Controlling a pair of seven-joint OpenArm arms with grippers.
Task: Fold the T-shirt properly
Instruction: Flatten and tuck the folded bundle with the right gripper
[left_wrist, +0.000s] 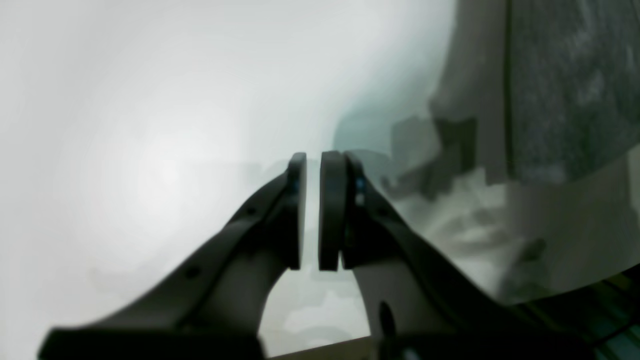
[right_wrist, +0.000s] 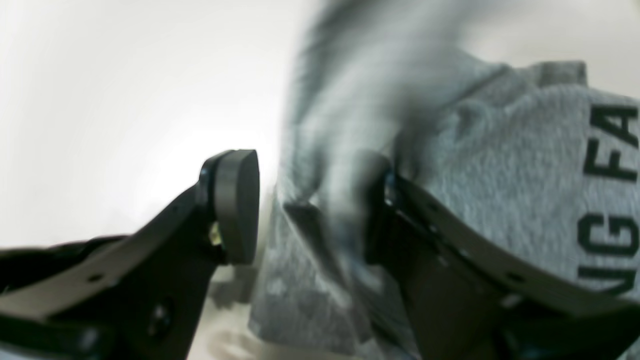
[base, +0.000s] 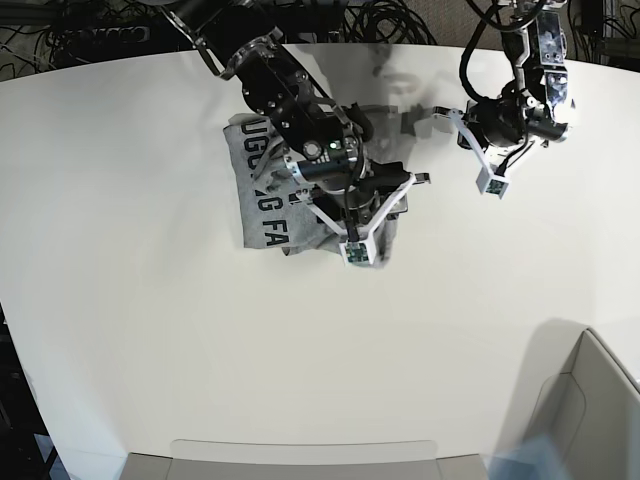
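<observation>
Two end effectors differ: the right end effector (right_wrist: 310, 205) stands wide, its jaws straddling a blurred fold of the T-shirt (base: 262, 195), apparently not gripping. The shirt lies bunched on the bench (base: 150, 330), directly beneath it. The left end effector (left_wrist: 312, 215), nearly closed and empty, hangs well apart.

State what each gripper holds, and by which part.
Nothing is held. The right gripper stands open over the heather-grey cotton T-shirt; the left gripper, nearly shut, is empty above the white table.
</observation>
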